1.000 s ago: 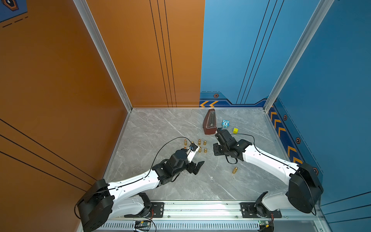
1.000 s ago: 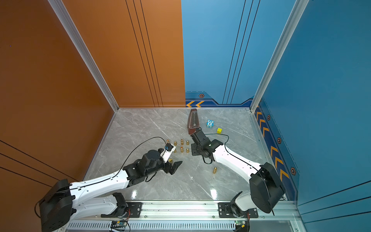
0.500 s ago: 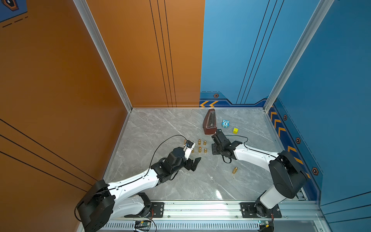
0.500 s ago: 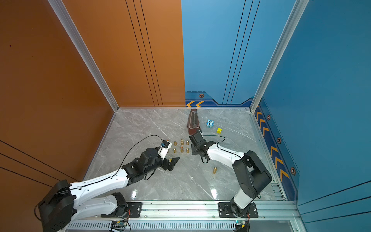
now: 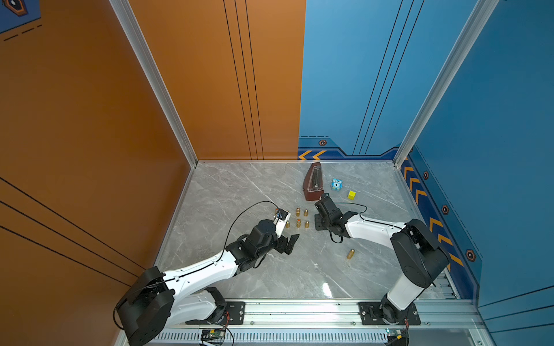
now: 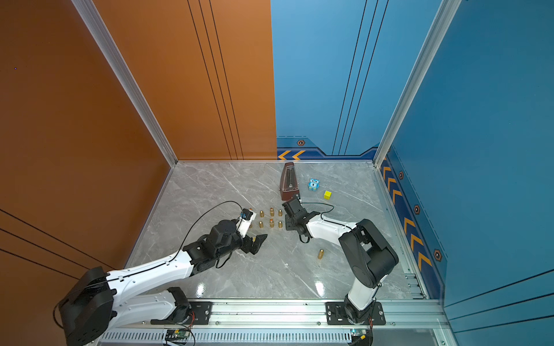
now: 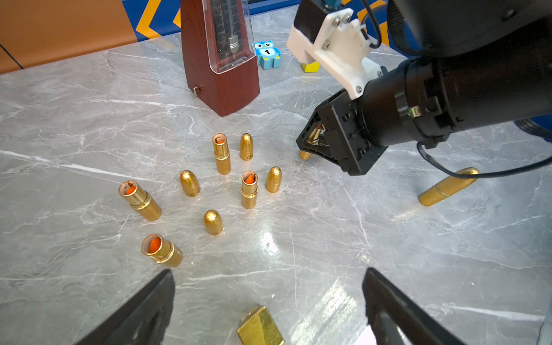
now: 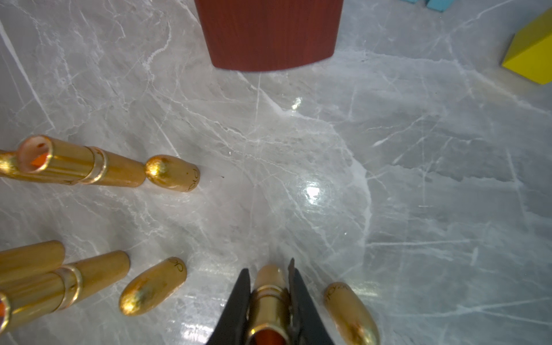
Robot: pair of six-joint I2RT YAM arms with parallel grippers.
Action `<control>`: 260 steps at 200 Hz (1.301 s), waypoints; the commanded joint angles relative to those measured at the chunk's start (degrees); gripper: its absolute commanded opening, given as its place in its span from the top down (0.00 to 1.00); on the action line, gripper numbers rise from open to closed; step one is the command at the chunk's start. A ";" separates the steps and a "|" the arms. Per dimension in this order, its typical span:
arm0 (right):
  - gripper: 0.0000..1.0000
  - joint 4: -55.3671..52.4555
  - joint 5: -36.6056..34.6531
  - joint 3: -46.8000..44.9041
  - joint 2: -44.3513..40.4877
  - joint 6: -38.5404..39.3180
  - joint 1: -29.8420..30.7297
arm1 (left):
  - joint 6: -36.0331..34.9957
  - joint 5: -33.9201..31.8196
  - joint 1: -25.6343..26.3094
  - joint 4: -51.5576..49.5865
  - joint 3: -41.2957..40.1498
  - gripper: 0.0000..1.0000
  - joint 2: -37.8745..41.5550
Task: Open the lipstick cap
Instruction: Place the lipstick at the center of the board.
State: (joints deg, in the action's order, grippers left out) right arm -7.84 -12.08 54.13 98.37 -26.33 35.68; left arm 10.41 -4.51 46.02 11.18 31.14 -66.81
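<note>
At mid-worktop (image 5: 239, 191), just near of the metronome (image 5: 313, 181), the right gripper (image 7: 312, 143) is pointed downward. Its fingers (image 8: 236, 304) are pinched on an uncapped lipstick (image 8: 268, 301), with the gold tube held upright and red showing in the open end. Contact between tube base and worktop cannot be told. One loose cap (image 8: 349, 310) is set just beside the held tube.

Left of that gripper, four more opened tubes (image 7: 221, 153) and four caps (image 7: 246, 146) are stood in a loose cluster, with orange visible in each open tube. One capped lipstick (image 5: 350, 253) is stood upright, near and right of the cluster, apart from both grippers.

Near and left of the cluster, the left gripper (image 5: 290, 243) is held above the worktop, its fingers (image 7: 155, 298) spread wide, nothing gripped. A small gold block (image 7: 260, 327) is seen low between them, touched by neither.

Far right, an owl block (image 5: 336, 184) and a yellow cube (image 5: 351, 195) are placed beside the metronome.
</note>
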 commanded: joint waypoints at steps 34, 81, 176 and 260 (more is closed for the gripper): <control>0.82 0.45 -1.54 -1.30 1.07 1.19 0.67 | 0.62 0.12 -0.57 0.59 -0.02 0.01 -0.43; 0.78 0.08 -1.80 -1.81 1.33 1.28 1.21 | 0.57 0.30 -0.67 0.59 -0.08 0.01 -0.25; 0.58 -1.43 1.17 -1.42 -2.01 1.20 1.71 | 0.58 0.80 -0.76 0.43 -0.36 0.01 0.60; 0.42 -19.85 0.56 -2.38 -20.34 -2.58 1.40 | 0.93 3.14 1.02 0.35 -0.56 0.01 2.65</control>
State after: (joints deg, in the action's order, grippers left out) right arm -16.60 -10.87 52.05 82.61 -26.41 37.54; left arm 10.61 -2.94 46.19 11.18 31.14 -65.12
